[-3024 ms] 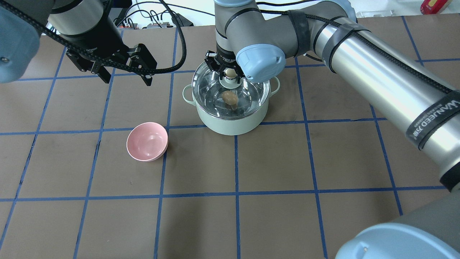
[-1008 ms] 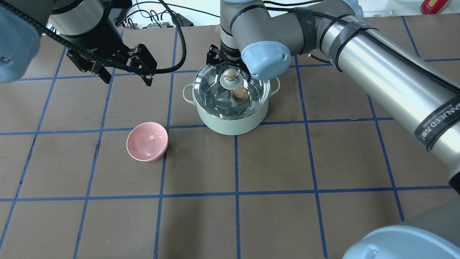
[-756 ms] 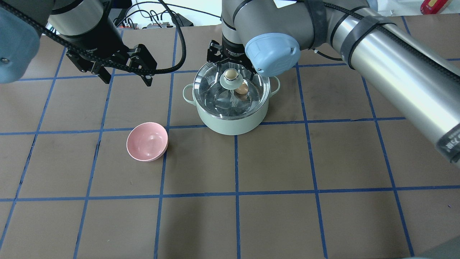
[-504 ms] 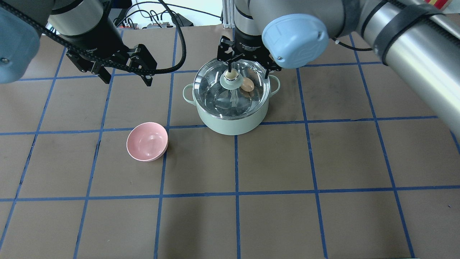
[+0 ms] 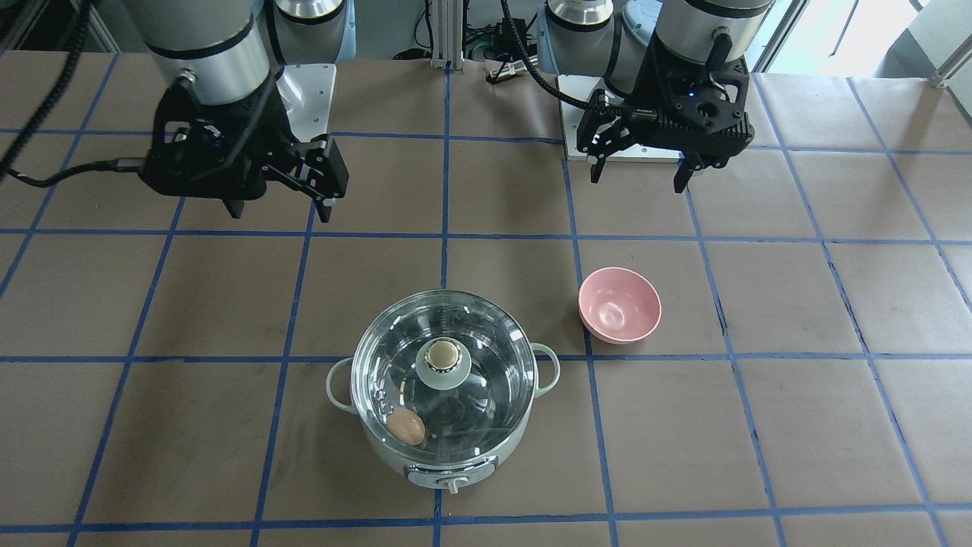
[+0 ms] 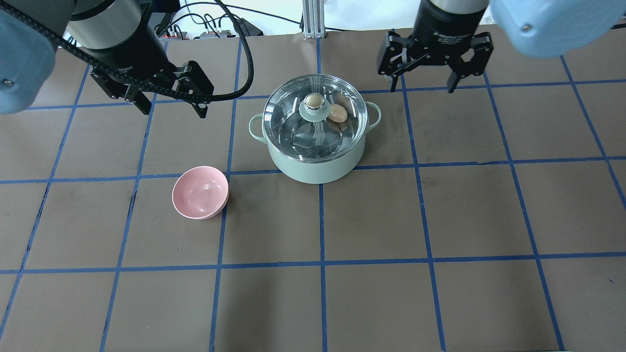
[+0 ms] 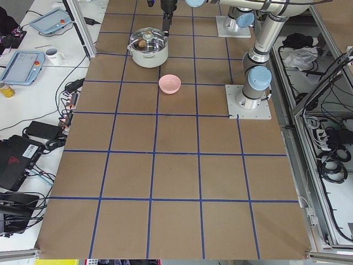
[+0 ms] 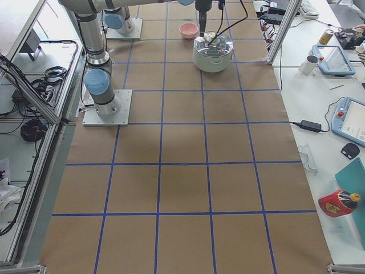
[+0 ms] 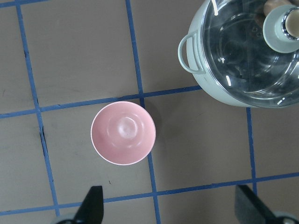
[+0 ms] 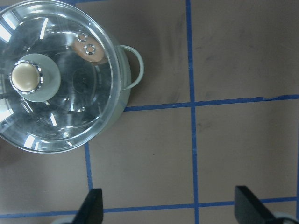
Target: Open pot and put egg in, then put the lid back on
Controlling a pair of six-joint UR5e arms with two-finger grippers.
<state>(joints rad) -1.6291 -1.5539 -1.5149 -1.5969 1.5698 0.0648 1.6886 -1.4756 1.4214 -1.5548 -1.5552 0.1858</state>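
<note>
The mint-green pot [image 6: 313, 168] stands on the table with the clear glass lid [image 6: 293, 105] seated on it. The egg [image 6: 337, 113] lies inside, seen through the glass, right of the lid knob [image 6: 314, 101]. It also shows in the front view [image 5: 406, 428] and the right wrist view [image 10: 88, 50]. My right gripper [image 6: 423, 85] is open and empty, raised above the table to the right of the pot. My left gripper [image 6: 173, 110] is open and empty, raised to the left of the pot.
An empty pink bowl [image 6: 200, 191] sits left of the pot toward the robot's side, also in the left wrist view [image 9: 123, 132]. Blue tape lines grid the brown table. Cables lie along the far edge.
My right gripper has opened off the lid knob, risen and moved right, away from the pot. The lid stays on the pot. The egg rolled right inside. The left arm is still.
</note>
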